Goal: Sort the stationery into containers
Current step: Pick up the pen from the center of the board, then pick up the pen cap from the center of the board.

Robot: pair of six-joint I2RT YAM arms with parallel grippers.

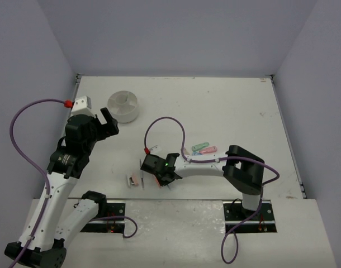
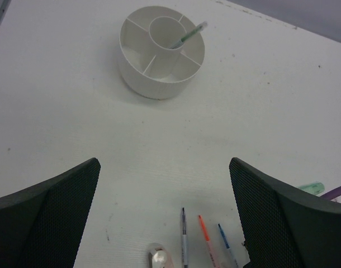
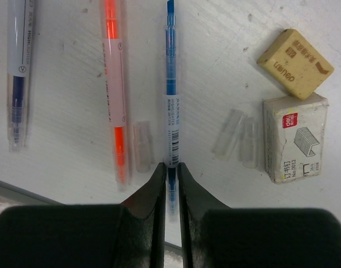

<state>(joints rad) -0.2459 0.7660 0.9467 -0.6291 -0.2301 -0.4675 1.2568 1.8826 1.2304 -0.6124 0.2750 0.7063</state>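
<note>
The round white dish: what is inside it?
One greenish pen leans in the centre cup of the dish. The outer sections look bare, though the near wall hides some floor.

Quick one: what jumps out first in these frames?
The right gripper, low near the front edge of the table, is pinched on the end of the blue pen, which lies beside an orange pen. Next is the white divided dish at the far left, with a green pen leaning in its centre cup. The left gripper hangs wide open facing it.

White scuffed table (image 1: 226,106), pale lilac walls (image 1: 176,33) on three sides
</note>
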